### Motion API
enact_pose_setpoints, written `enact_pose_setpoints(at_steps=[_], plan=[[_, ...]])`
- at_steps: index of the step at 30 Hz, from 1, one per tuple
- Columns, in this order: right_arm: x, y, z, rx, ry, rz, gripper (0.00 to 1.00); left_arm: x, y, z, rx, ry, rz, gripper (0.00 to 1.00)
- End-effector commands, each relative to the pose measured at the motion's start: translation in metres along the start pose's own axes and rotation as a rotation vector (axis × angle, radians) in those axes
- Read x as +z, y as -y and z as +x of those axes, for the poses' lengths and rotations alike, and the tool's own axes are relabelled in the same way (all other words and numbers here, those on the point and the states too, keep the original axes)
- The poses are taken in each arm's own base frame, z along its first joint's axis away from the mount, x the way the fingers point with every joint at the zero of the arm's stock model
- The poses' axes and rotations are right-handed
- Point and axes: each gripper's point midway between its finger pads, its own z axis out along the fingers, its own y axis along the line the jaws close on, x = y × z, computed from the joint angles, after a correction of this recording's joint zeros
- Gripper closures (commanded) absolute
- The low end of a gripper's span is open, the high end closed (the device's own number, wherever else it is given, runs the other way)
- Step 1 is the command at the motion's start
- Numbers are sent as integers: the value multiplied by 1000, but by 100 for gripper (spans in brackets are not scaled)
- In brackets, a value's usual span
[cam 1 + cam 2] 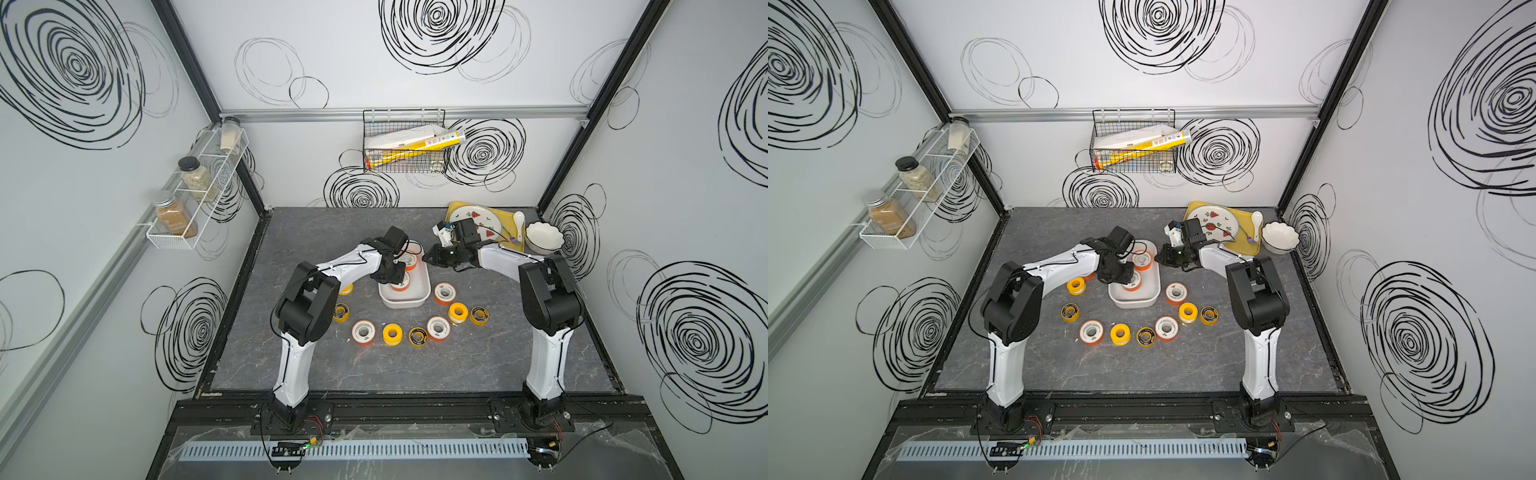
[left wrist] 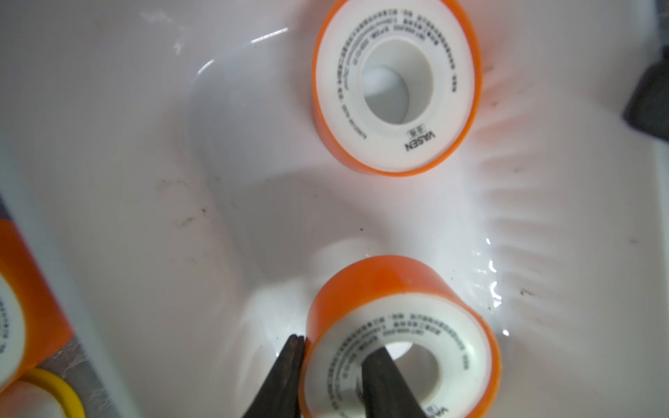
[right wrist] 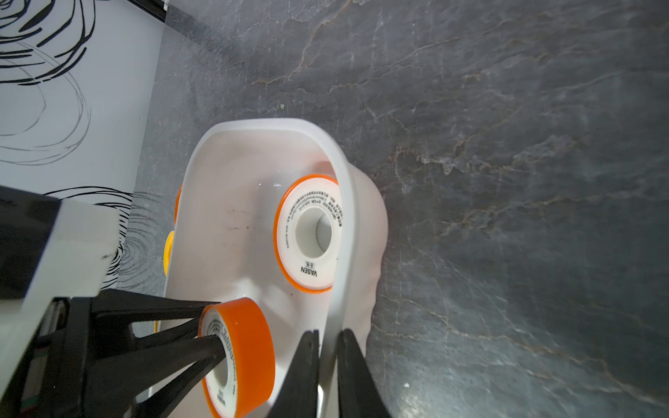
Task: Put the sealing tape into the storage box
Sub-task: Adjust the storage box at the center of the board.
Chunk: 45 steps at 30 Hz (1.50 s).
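Note:
The white storage box (image 1: 405,305) (image 1: 1133,306) stands mid-table. One orange sealing tape spool (image 1: 409,262) (image 2: 396,87) (image 3: 311,231) lies flat inside it. My left gripper (image 1: 397,276) (image 2: 336,343) is shut on another orange spool (image 2: 398,315) (image 3: 249,347) over the box floor, with one finger in its centre hole and one on its outer wall. My right gripper (image 1: 426,257) (image 3: 330,331) is shut on the box's right rim (image 3: 347,202). Several orange, yellow and black-faced spools lie on the table in an arc around the box, among them an orange one (image 1: 444,293) and a yellow one (image 1: 392,333).
A yellow tray (image 1: 513,245) with a plate and spoon and a white scalloped bowl (image 1: 543,237) sit at the back right, just behind my right arm. A wire basket (image 1: 403,141) hangs on the back wall. A spice rack (image 1: 195,195) is on the left wall.

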Motion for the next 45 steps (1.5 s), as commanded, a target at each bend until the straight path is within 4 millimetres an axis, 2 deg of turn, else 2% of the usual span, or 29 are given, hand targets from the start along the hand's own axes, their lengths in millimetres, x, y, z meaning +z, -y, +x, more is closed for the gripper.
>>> enact_pose_setpoints(at_steps=[1,11,30,34,45], plan=[[-6,-1,10,4,-6,40,84,3,9,-6,24,4,16,68],[-11,-7,18,1,-1,47,82,18,20,-8,34,-23,35,68],[-15,-10,17,-10,6,51,78,37,30,-6,28,-58,58,65],[-16,-9,18,-14,8,53,78,36,34,-8,17,-52,72,61],[-22,-10,16,-21,23,67,78,32,41,-15,1,-33,109,61]])
